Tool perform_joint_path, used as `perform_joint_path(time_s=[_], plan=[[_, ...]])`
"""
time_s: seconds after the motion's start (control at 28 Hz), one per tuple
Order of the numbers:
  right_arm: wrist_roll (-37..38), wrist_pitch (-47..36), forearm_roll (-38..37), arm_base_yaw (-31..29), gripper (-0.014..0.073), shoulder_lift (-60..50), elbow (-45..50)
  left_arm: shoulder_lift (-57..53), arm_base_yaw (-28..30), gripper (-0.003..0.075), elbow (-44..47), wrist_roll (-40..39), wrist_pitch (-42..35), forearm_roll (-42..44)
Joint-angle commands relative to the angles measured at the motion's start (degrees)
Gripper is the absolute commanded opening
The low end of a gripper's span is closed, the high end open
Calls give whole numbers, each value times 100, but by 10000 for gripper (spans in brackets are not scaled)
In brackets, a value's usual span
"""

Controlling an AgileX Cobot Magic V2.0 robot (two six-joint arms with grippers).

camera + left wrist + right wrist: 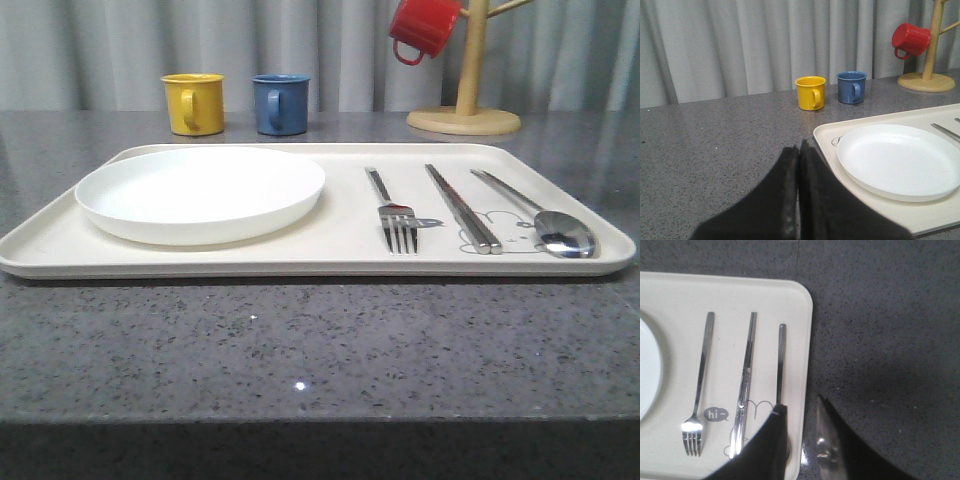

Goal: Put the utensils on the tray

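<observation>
The cream tray point(340, 238) lies across the grey table. On its right part a fork point(395, 215), a pair of chopsticks point(462, 208) and a spoon point(563, 235) lie side by side. My right gripper point(800, 407) hangs open above the tray's point(799, 335) right rim, with nothing between its fingers. One finger point(775, 435) covers the bowl end of the spoon point(781, 365), beside the chopsticks point(746, 380) and fork point(700, 380). My left gripper point(799, 150) is shut and empty over bare table, just left of the tray point(827, 137).
A round white plate point(200, 190) fills the tray's left part. Behind the tray stand a yellow mug point(193, 103) and a blue mug point(280, 104). At the back right, a red mug point(423, 28) hangs on a wooden stand point(465, 118).
</observation>
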Motion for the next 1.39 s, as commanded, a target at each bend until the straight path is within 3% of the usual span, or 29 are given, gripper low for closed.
perform_joint_path(time_s=[0.0, 0.11, 0.46, 0.71, 0.89, 1.35], plan=[[-159, 263, -104, -23, 10, -782, 170, 66, -4, -18, -156, -70, -475, -71], [-196, -69, -146, -23, -72, -1474, 927, 66, -4, -18, -156, -70, -475, -71], [-220, -2862, -637, -23, -68, -4622, 4909, 66, -4, -18, -156, -70, -475, -71], [-220, -3840, -822, -23, -68, -6456, 6675, 66, -4, -18, -156, -70, -475, -71], [-220, -4081, -829, -23, -68, -7236, 7144, 66, -4, -18, -156, -70, -475, -71], [-220, -4095, -830, -23, -68, -7293, 7159, 66, -4, -18, -156, -70, -475, -71]])
